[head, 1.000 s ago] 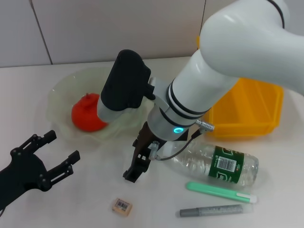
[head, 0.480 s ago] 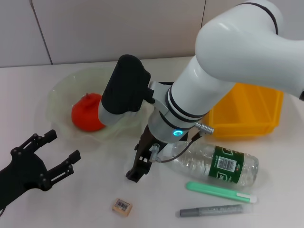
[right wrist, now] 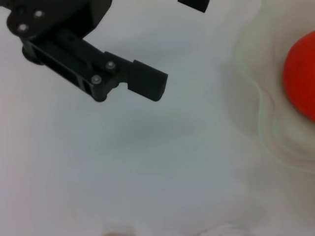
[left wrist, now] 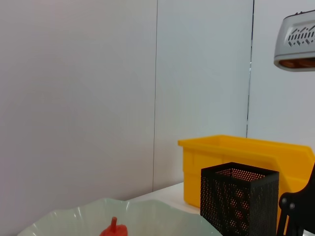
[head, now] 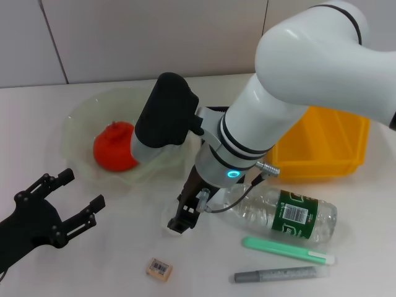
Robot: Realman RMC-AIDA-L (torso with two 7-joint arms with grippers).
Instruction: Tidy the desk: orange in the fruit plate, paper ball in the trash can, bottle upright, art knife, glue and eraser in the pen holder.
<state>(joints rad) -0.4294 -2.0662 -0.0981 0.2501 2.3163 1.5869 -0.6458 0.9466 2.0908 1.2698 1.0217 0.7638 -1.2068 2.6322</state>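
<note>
Right hand low over the table's middle, left hand idle near the left front corner.

The right hand points down at the table just in front of the fruit plate; whether its fingers are spread or closed cannot be told. The left hand rests released, fingers apart, holding nothing. The orange lies in the fruit plate toward the back left. The eraser sits near the front edge. The bottle lies on its side right of the right hand, with a green art knife and a grey glue stick in front of it. The trash can stands toward the back right, the pen holder beside it.
</note>
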